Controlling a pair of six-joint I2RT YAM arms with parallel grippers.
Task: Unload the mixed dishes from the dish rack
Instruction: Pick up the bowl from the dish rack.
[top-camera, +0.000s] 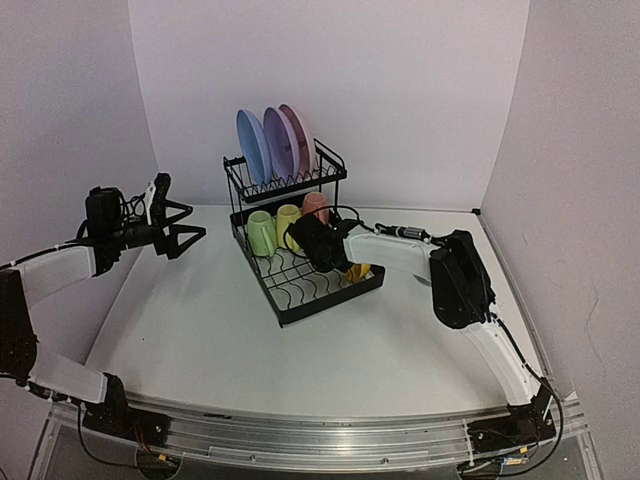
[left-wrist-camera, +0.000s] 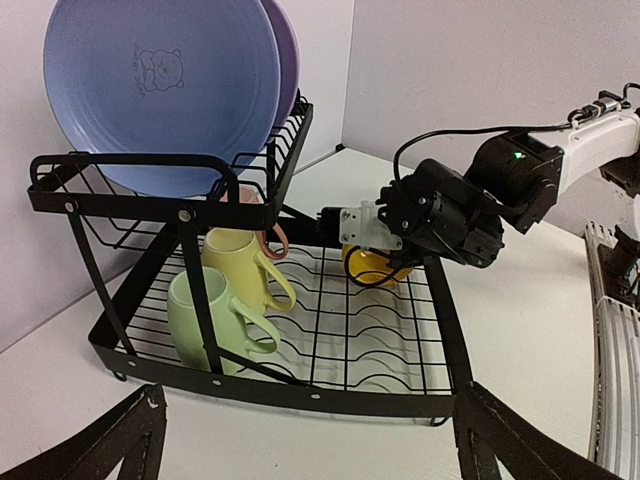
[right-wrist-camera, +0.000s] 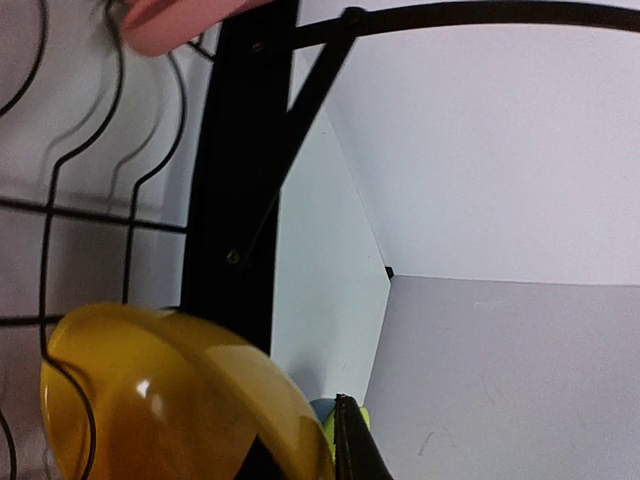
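From above, we see the black wire dish rack (top-camera: 300, 255) standing at an angle in the middle of the white table (top-camera: 200, 330). On its upper shelf the blue plate (top-camera: 252, 145), purple plate (top-camera: 276, 142) and pink plate (top-camera: 299, 138) stand on edge. In the tray below, the light green mug (top-camera: 262, 232), yellow mug (top-camera: 288, 222) and pink mug (top-camera: 316, 206) sit in a row. The right gripper (top-camera: 342, 264) reaches into the tray's right end, at the yellow bowl (top-camera: 358, 271). The left gripper (top-camera: 195, 222) hovers left of the rack, apart from it, fingers spread wide.

The left wrist view faces the rack. The blue plate carries a small bear drawing with tiny lettering under it — too small for us to read.

In the right wrist view the yellow bowl lies tilted over the tray wires, its rim pinched in the narrowed fingers (right-wrist-camera: 350, 445) — one shows on each side of it.
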